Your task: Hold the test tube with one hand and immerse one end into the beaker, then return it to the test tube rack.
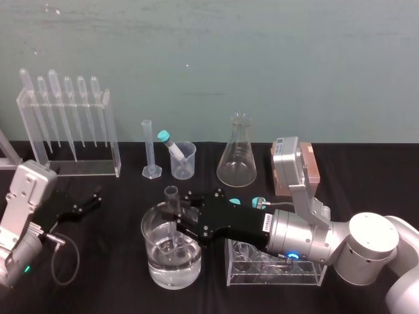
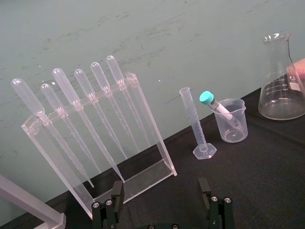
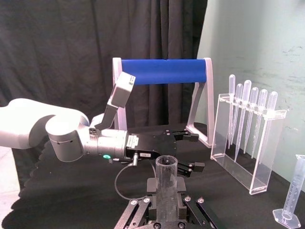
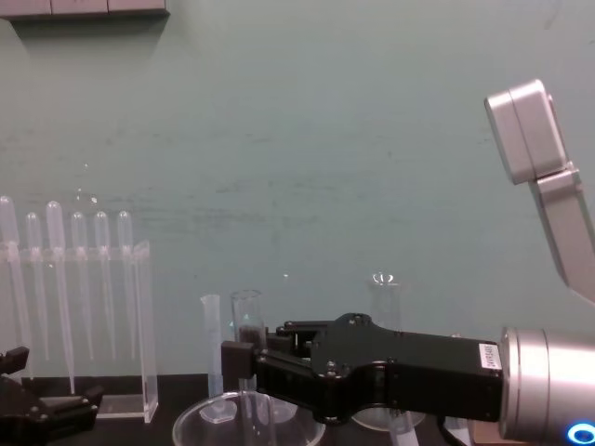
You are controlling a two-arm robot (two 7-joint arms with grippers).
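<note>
The only writing I can find is a white label (image 1: pixel 265 222) on the right arm's wrist and the printed scale (image 2: pixel 275 88) on the conical flask (image 1: pixel 237 157); both are too small for me to read. The right gripper (image 1: pixel 180 212) is clamped on the test tube (image 1: pixel 171 193), holding it upright with its lower end down inside the beaker (image 1: pixel 149 239), which holds clear liquid. The salmon-pink box (image 1: pixel 309 170) sits behind, partly hidden by the right wrist camera. The right arm lies over a clear acrylic tube holder (image 1: pixel 275 271). Along the back stand a pipette stand (image 1: pixel 69 131), a graduated cylinder (image 1: pixel 150 150) and a small plastic beaker (image 1: pixel 184 160) holding a cyan-capped tube (image 1: pixel 169 140). The left gripper (image 1: pixel 93 199) rests at the left, fingers spread and empty.
</note>
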